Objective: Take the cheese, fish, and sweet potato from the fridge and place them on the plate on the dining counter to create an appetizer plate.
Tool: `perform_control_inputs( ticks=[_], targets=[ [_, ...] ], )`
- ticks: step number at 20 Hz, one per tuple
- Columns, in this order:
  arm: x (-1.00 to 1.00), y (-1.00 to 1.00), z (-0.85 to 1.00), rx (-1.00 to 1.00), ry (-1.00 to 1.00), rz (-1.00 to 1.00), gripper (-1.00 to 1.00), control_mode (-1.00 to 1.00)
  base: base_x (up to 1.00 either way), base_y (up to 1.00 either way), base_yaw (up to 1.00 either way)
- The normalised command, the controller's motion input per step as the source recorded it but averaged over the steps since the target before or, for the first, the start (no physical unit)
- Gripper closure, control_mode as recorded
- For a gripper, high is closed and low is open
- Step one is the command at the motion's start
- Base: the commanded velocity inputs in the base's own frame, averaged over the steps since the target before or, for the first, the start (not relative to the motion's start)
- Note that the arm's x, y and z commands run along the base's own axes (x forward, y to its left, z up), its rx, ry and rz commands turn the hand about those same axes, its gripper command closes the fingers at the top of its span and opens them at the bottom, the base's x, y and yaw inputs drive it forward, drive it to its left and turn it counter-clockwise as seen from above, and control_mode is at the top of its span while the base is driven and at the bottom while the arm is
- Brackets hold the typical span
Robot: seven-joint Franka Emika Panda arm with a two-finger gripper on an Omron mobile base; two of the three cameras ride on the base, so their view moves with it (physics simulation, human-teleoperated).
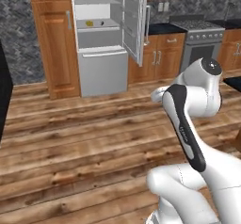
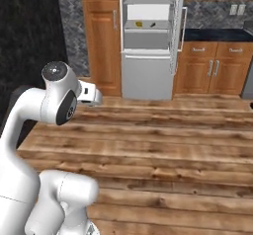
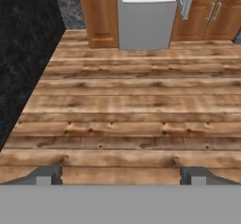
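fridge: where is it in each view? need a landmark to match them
Left base view: fridge upper centre-left, door open.
Right base view: fridge top centre, door open.
Hand view: fridge's lower drawer at top centre.
Shared landmark: wooden cabinet against the fridge's left side.

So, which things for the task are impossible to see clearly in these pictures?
- Fridge: open, but both base views cut off its top at the upper edge; the hand view shows the bottom part.
- Cheese: just a tiny yellow spot on a shelf, shape unclear.
- Fish: a small dark speck beside it, too small to be sure.
- Sweet potato: I cannot find it.
- Gripper: open, fingertips cut off at the hand view's bottom.
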Motion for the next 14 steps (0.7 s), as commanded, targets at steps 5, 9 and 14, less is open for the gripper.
perform_control_inputs(
  ticks=[5, 9, 14],
  targets=[
    [0.00, 0.00, 0.00, 0.00, 0.00, 0.00, -1.00, 1.00, 0.79, 0.00, -0.04],
    [0.00, 0.00, 0.00, 0.00, 0.00, 0.00, -1.00, 1.00, 0.88, 0.01, -0.04],
    [0.00, 0.00, 0.00, 0.00, 0.00, 0.00, -1.00, 1.00, 0.95, 0.04, -0.01]
  ],
)
